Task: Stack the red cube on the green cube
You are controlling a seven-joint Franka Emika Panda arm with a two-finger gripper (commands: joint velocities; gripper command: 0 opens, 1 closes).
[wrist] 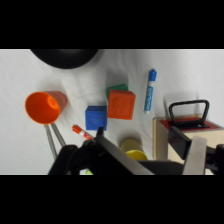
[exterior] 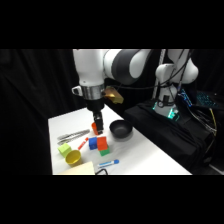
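While the red cube [wrist: 121,104] is already sitting on the green cube [wrist: 113,90], the claw [exterior: 97,127] is hovering above; it is fully open, and retreating seems next.

Soft blur in both views, bright white table [exterior: 145,150], dark backdrop, perhaps overhead light

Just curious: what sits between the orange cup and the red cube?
In the wrist view, the blue cube sits between the orange cup and the red cube.

blue cube [wrist: 95,117] beside red cube [wrist: 121,104] | blue marker [wrist: 149,90] near
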